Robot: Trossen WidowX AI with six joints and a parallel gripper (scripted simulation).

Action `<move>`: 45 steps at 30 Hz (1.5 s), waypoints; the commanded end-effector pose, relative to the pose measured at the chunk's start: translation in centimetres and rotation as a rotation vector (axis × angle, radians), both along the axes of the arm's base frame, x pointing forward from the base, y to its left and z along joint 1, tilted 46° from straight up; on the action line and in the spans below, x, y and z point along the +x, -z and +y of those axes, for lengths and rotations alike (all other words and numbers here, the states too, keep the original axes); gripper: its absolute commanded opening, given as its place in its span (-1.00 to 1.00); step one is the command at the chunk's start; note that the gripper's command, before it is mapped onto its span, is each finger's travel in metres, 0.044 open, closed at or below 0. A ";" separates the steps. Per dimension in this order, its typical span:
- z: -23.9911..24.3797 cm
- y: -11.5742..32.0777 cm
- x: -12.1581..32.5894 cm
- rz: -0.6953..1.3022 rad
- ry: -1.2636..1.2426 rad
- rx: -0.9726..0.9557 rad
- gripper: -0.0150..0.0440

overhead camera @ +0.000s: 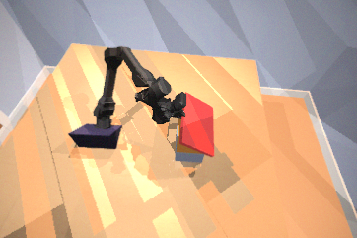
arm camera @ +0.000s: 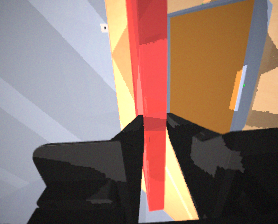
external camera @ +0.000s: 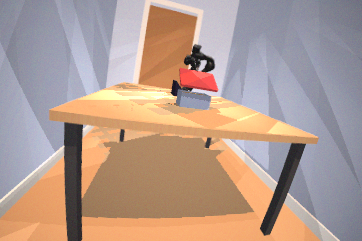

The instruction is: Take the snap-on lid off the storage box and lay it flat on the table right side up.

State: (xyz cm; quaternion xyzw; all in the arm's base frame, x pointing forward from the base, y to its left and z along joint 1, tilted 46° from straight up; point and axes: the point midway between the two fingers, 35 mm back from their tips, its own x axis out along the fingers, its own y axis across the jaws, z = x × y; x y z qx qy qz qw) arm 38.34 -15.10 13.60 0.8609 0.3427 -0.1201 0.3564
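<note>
The red lid (overhead camera: 198,124) (external camera: 198,79) (arm camera: 152,80) is off the storage box and hangs tilted above it, with a gap between them in the exterior view. The blue-grey storage box (overhead camera: 189,156) (external camera: 194,100) (arm camera: 254,45) stands on the table, and its open inside shows in the wrist view. My gripper (overhead camera: 183,112) (arm camera: 154,119) is shut on one edge of the lid, with a finger on each side of it. In the exterior view the lid partly hides the gripper.
The wooden table (overhead camera: 138,184) (external camera: 125,111) carries the arm's dark base (overhead camera: 96,137), which stands to the left of the box in the top view. The table's far edge lies behind the arm and box there. Shadows fall around the box.
</note>
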 end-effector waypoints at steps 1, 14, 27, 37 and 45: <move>-0.4 -0.4 0.0 -0.011 0.005 -0.005 -0.49; 1.9 -1.8 -0.4 -0.010 0.005 -0.003 -0.49; 3.7 -3.6 -0.8 -0.009 0.005 -0.002 -0.49; 5.0 -5.0 -1.0 -0.009 0.005 -0.001 -0.49; 6.1 -6.2 -1.3 -0.008 0.005 0.000 -0.49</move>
